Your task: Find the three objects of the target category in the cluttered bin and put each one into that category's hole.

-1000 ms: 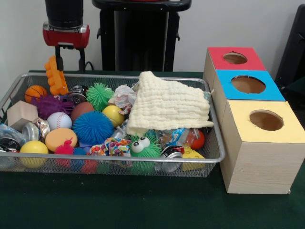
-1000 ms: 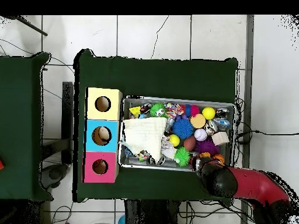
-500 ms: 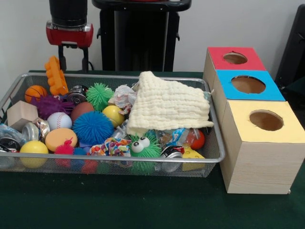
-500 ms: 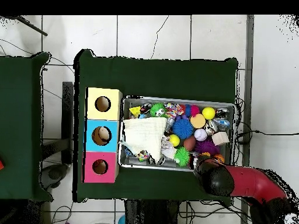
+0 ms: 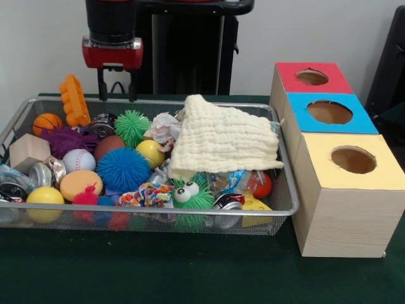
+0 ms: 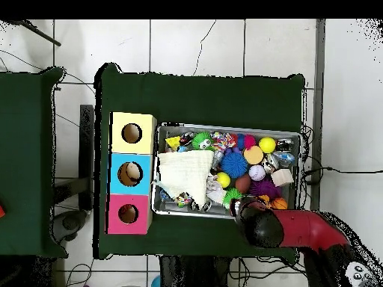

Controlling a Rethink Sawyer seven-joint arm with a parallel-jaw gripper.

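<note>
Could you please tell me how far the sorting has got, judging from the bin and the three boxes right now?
Nothing looks sorted yet: the red hole, blue hole and yellow hole show no toys inside. The gripper hangs empty, fingers apart, over the bin's far rim. All picks are left; the cloth covers part of the pile and may need shifting.

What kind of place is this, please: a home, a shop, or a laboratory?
Most likely a robotics laboratory. A red and black robot arm with its claw hangs over a wire bin of mixed toys on a green-covered table, beside a wooden box with three coloured holes. Cables lie on the tiled floor.
</note>
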